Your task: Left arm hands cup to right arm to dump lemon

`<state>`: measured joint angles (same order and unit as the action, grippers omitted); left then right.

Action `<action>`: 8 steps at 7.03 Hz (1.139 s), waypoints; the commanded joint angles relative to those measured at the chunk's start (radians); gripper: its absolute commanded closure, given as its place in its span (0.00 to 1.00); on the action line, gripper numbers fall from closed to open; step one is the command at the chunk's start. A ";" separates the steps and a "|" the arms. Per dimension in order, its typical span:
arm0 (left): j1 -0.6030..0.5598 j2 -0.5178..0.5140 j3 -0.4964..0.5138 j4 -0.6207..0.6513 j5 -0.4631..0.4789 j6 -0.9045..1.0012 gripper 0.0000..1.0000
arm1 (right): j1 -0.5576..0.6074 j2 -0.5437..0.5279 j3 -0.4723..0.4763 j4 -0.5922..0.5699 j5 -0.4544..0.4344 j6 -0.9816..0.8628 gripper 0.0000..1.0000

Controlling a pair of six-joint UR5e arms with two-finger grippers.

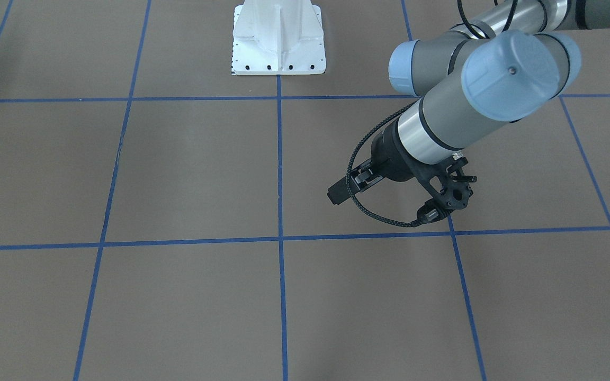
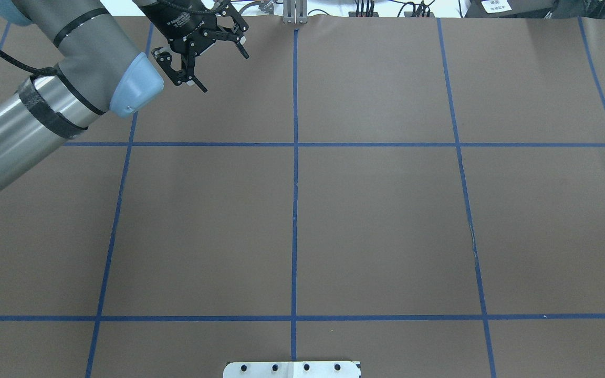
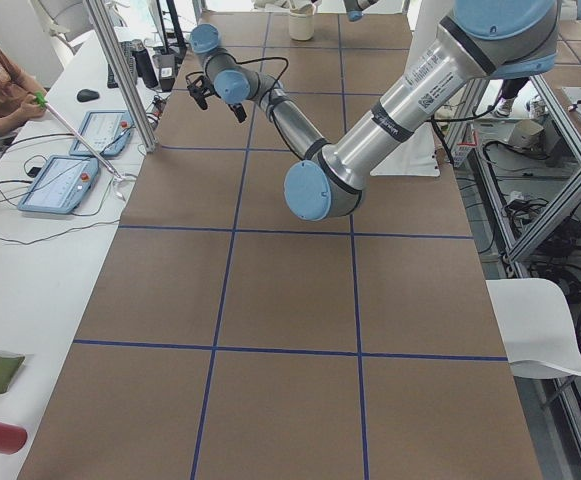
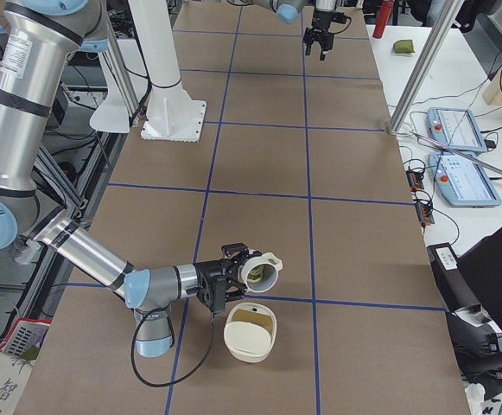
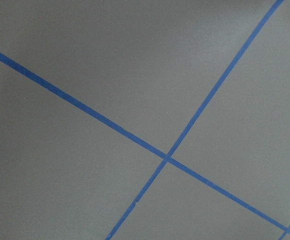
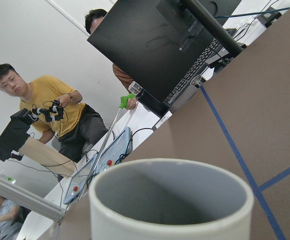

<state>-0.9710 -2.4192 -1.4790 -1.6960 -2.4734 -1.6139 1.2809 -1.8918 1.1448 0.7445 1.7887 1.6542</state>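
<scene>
In the exterior right view the near right arm's gripper point(image 4: 233, 278) is at the cream-white cup point(image 4: 262, 271), which hangs tilted on its side above the table, mouth toward the camera. A yellow-green patch in its mouth looks like the lemon point(image 4: 256, 275). This gripper is shut on the cup. The right wrist view shows the cup's rim and grey inside point(image 6: 169, 200); the lemon is hidden there. My left gripper point(image 2: 222, 71) is open and empty above the table, just right of the middle in the front view point(image 1: 343, 188).
A cream bowl-like container point(image 4: 251, 335) stands on the table just under the cup. The white robot pedestal point(image 1: 278, 37) is at the table's robot side. Operators, a monitor point(image 6: 154, 45) and tablets point(image 4: 454, 130) line the far side, behind a metal post point(image 4: 423, 65).
</scene>
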 commanded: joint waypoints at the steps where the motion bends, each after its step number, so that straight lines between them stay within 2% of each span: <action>1: -0.014 0.000 -0.015 0.002 -0.001 0.000 0.00 | 0.023 0.023 -0.017 0.003 -0.002 0.213 0.99; 5: -0.031 0.000 -0.029 0.002 0.001 0.002 0.00 | 0.081 0.050 -0.028 0.006 0.000 0.580 0.99; 8: -0.031 0.000 -0.029 0.002 0.013 0.055 0.00 | 0.087 0.053 -0.052 0.027 -0.003 0.734 0.98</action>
<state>-1.0007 -2.4191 -1.5076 -1.6935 -2.4691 -1.5681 1.3666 -1.8402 1.1100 0.7642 1.7866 2.3265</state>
